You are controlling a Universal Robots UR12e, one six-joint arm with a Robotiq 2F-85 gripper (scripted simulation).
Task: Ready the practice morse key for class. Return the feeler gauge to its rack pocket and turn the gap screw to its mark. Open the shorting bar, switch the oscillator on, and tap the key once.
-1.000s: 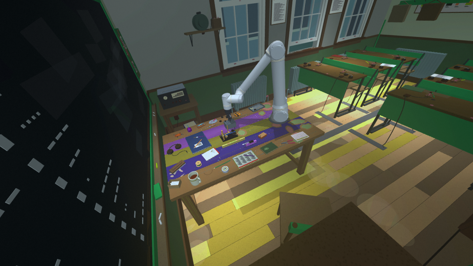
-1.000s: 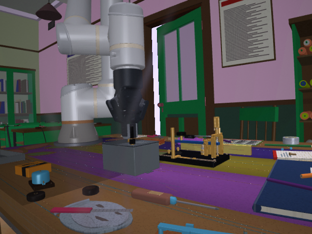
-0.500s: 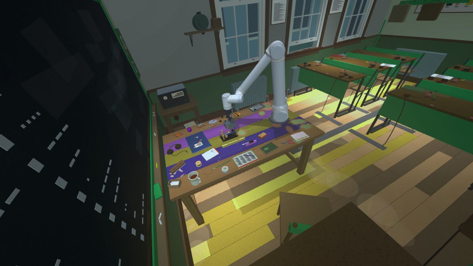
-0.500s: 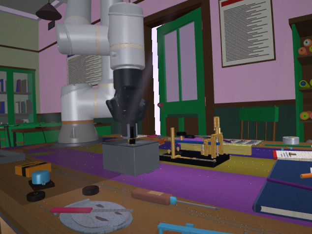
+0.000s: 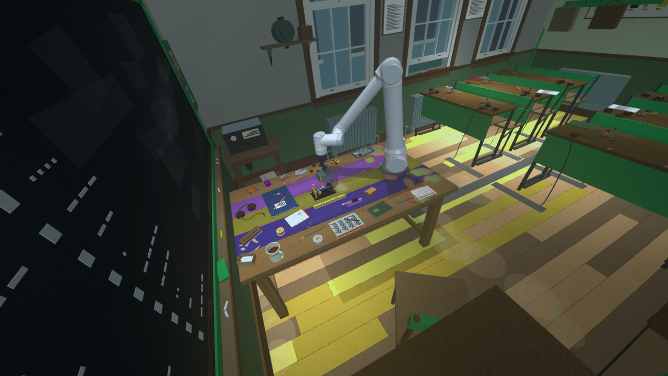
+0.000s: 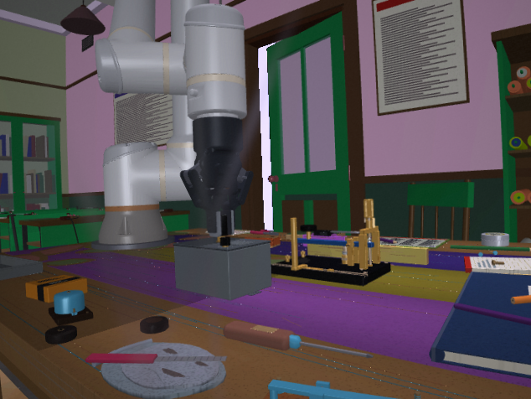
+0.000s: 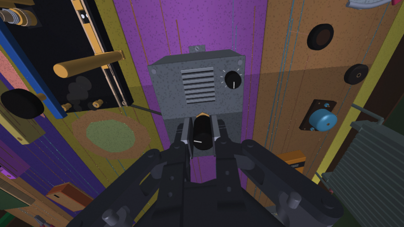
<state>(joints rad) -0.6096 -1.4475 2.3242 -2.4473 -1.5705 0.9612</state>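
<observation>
On the purple runner in the middle of the desk sits the grey oscillator box (image 6: 223,268) (image 7: 197,87) (image 5: 324,176), with a louvred grille and a small dial on top. I hold its black switch knob (image 7: 202,133) in my closed gripper (image 7: 202,132) (image 6: 223,229), which points straight down onto the box top. The knob's white line points to the left in the wrist camera. Beside the box stands the morse key (image 6: 332,253) (image 5: 323,191) on its black base, with brass posts and a blue lever. The feeler gauge and its rack I cannot make out.
A navy book (image 6: 484,320) lies right of the key. In front of the box are a brown-handled screwdriver (image 6: 279,337), two black discs, a blue bell (image 6: 70,303), an orange battery (image 6: 55,287) and a grey round plate (image 6: 163,373). The arm's base (image 5: 393,161) stands behind.
</observation>
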